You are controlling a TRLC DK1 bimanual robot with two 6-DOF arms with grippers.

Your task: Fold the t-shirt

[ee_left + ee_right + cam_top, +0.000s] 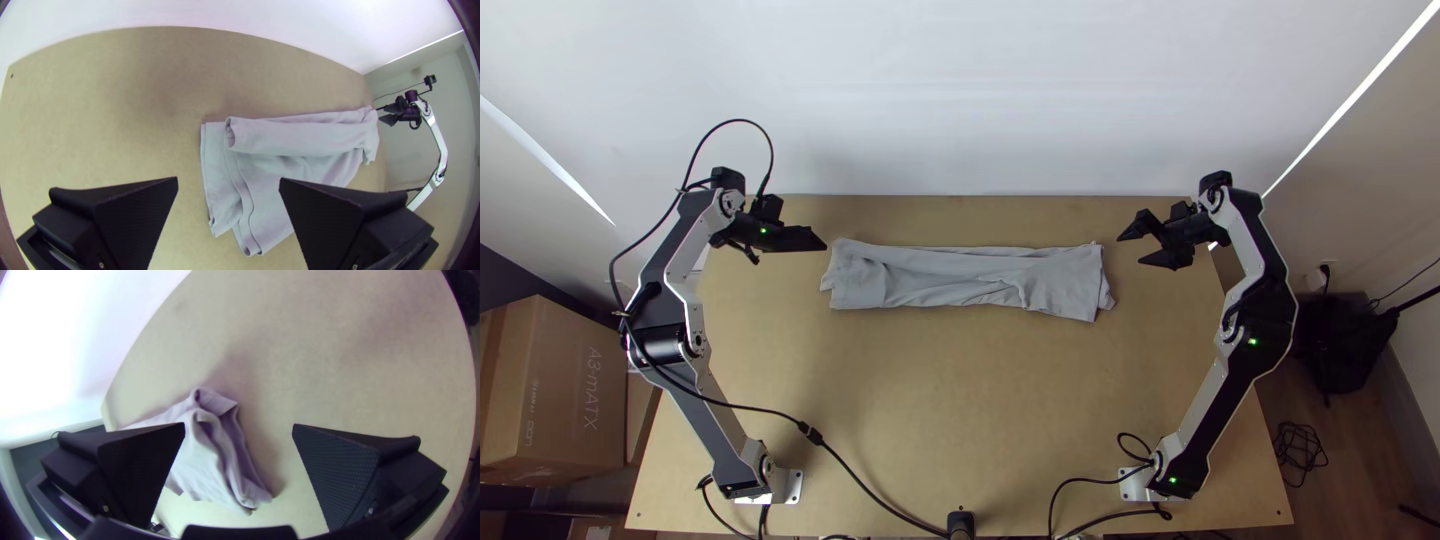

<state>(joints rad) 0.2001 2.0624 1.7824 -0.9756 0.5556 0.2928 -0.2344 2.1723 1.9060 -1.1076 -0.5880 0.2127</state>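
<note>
The left arm (pixel 663 343) and right arm (pixel 1265 325) extend forward, bent midway; left gripper (pixel 820 242) and right gripper (pixel 1130 251) point inward, jaws wide apart.

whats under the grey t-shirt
The t-shirt lies folded into a long strip on the wooden table, whose top shows around it. The part beneath is covered, so whether anything else is under there cannot be seen.
</note>
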